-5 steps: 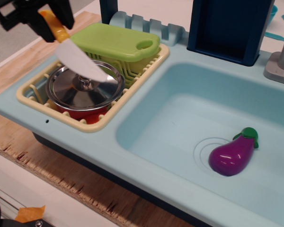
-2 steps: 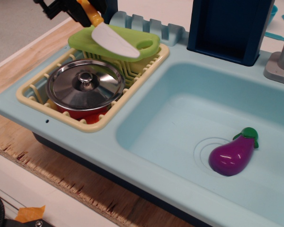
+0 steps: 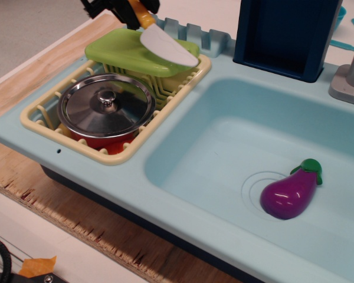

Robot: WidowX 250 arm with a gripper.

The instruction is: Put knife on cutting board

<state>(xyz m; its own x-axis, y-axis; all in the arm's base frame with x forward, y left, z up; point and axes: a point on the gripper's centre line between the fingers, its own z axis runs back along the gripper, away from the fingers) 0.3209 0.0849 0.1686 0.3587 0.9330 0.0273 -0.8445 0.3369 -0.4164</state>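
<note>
1. Knife (image 3: pixel 165 42) first: toy one, yellow-orange handle and a broad white blade. It's up around 11 o'clock in the shot, blade slanting down toward 4 o'clock over the right end of the cutting board (image 3: pixel 127 52). Can't honestly tell if the blade is touching the board or just above it.
2. Handle end is pinched in the black gripper (image 3: pixel 135 9), which pokes in from the top edge. Jaws are closed tight on the handle, though most of the gripper is cut off by the frame, so not much else to see.
3. Cutting board is the thick lime-green slab with rounded corners, sitting on the far end of the cream-yellow dish rack (image 3: pixel 192 76). The blade covers its right end.
4. Same rack, toward 8 o'clock from the board: a red pot (image 3: pixel 100 140) with a shiny steel lid (image 3: pixel 106 106), knob on top.
5. Rack sits in the left part of the light-blue toy sink unit (image 3: pixel 130 177). The basin fills the right half, and a purple eggplant (image 3: pixel 290 191) with a green cap lies by the drain rings around 4 o'clock.
6. Behind the basin, at 1 o'clock, a dark-blue box (image 3: pixel 283 35); a grey faucet base (image 3: pixel 349 79) at the right edge.
7. Whole thing rests on a wooden board (image 3: pixel 65 218).
</note>
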